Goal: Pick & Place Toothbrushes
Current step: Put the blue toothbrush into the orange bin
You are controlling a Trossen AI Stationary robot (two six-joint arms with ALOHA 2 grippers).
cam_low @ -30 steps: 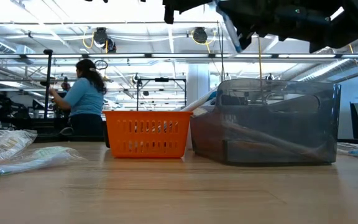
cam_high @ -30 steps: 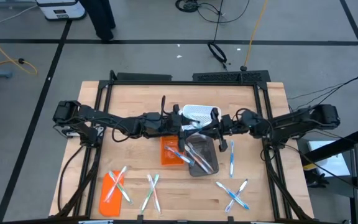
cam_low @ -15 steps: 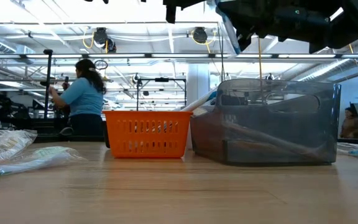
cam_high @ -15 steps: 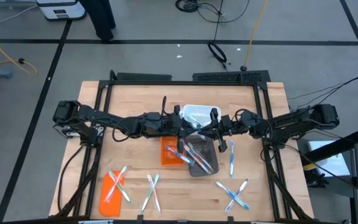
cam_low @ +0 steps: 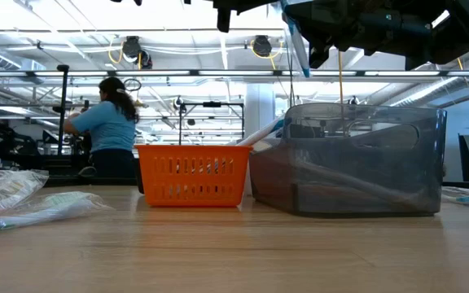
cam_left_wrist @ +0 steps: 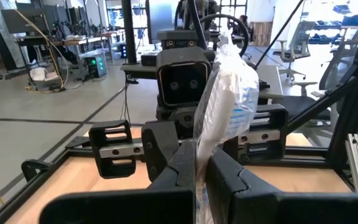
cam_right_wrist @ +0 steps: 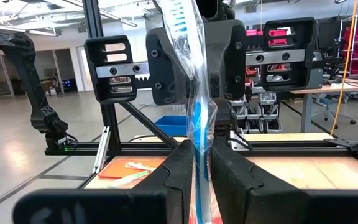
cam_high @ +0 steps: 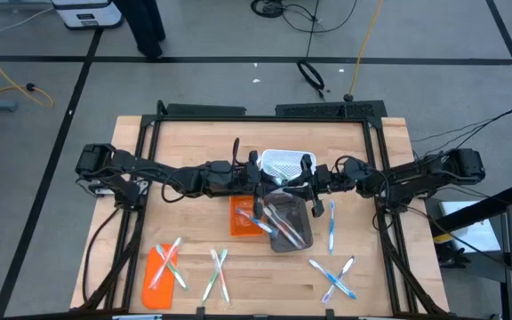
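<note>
Both grippers meet over the middle of the table, above the grey translucent bin [cam_high: 290, 224]. My left gripper [cam_high: 265, 182] and my right gripper [cam_high: 302, 185] face each other, each shut on the same toothbrush in a clear wrapper [cam_low: 297, 41]. The wrapped brush stands nearly upright between them in the left wrist view [cam_left_wrist: 225, 87] and shows a blue handle in the right wrist view [cam_right_wrist: 194, 74]. More toothbrushes lie inside the grey bin. Others lie on the table [cam_high: 332, 227], [cam_high: 334, 277], [cam_high: 216, 274]. My left gripper [cam_left_wrist: 199, 180] pinches the clear wrapper [cam_left_wrist: 199, 155] between its two fingers, coming level from the table's left. The wrapped brush is lifted clear and rises above the fingers, slightly tilted. My right gripper [cam_right_wrist: 199, 171] pinches the same wrapper over the blue handle [cam_right_wrist: 199, 140], coming level from the table's right. The brush stands across its fingers, lifted clear above the grey bin.
An orange basket [cam_high: 241, 216] sits left of the grey bin and a white basket [cam_high: 283, 162] sits behind it. A flat orange lid [cam_high: 156, 277] with toothbrushes on it lies near the front left edge. A person [cam_low: 108, 126] stands in the room behind the table.
</note>
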